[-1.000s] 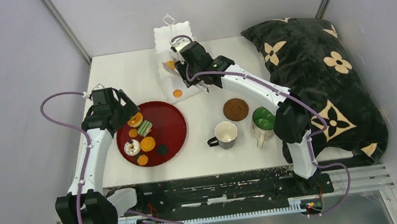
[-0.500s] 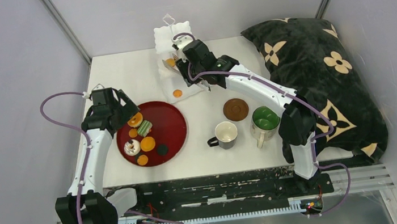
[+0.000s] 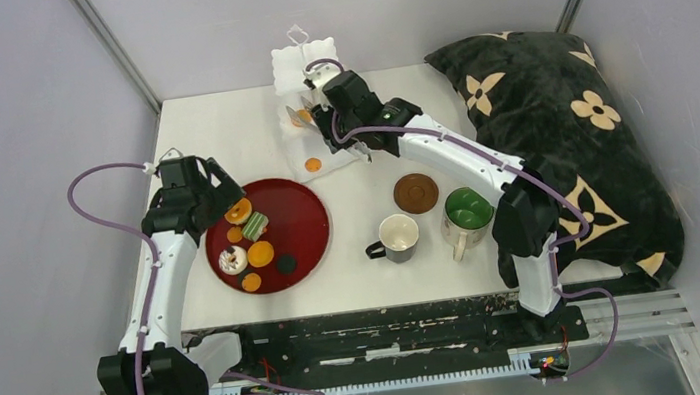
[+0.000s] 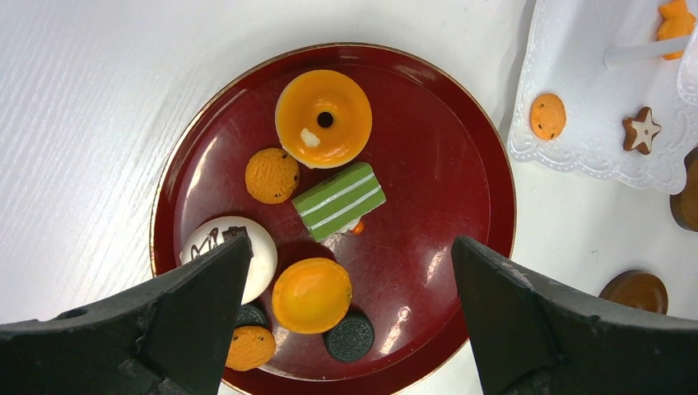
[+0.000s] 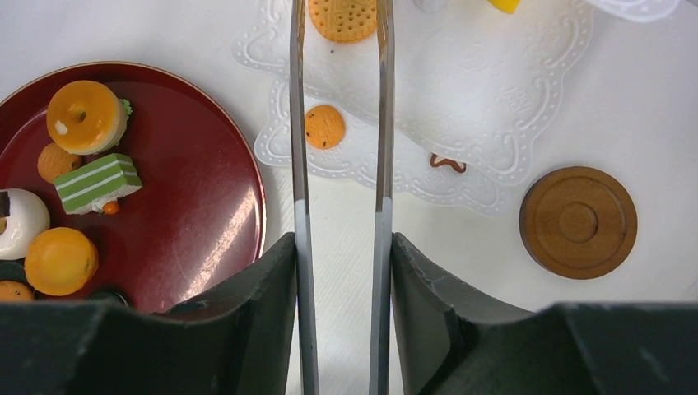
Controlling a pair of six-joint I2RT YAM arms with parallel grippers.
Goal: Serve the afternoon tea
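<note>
- No brand name or readable writing shows. The white round sweet [image 4: 262,262] has dark scribbled marks that I cannot read, and the stamped pattern on the dark cookie [image 4: 351,336] is too small to make out.
- The right gripper [image 5: 342,247] has its fingers clamped on the metal tongs [image 5: 299,164]. The tongs' long axis points far-left, tips toward the white three-tier stand [image 3: 304,62].
- A round orange biscuit [image 5: 342,18] sits between the tong tips, over a tier of the stand at the far middle of the worktop [image 3: 216,123]. I cannot tell whether it is lifted or resting.
- A smaller orange disc [image 3: 313,165] lies on the bottom tier, with a star cookie [image 4: 642,129] near it.
- The left gripper [image 4: 350,247] hovers with its fingers wide apart, holding nothing, above the dark red tray [image 3: 313,212] on the left of the worktop.
- On the tray the green striped cake [image 4: 339,200] lies flat, its long axis running near-left to far-right. It is just beside the orange-topped donut [image 4: 323,118].
- A cream mug [image 3: 398,235] stands upright with its handle pointing left.
- The green-lined mug [image 3: 466,211], just to the right of the cream mug, has its handle pointing near-left.
- A brown coaster [image 3: 416,192] lies flat just beyond the two mugs.
</note>
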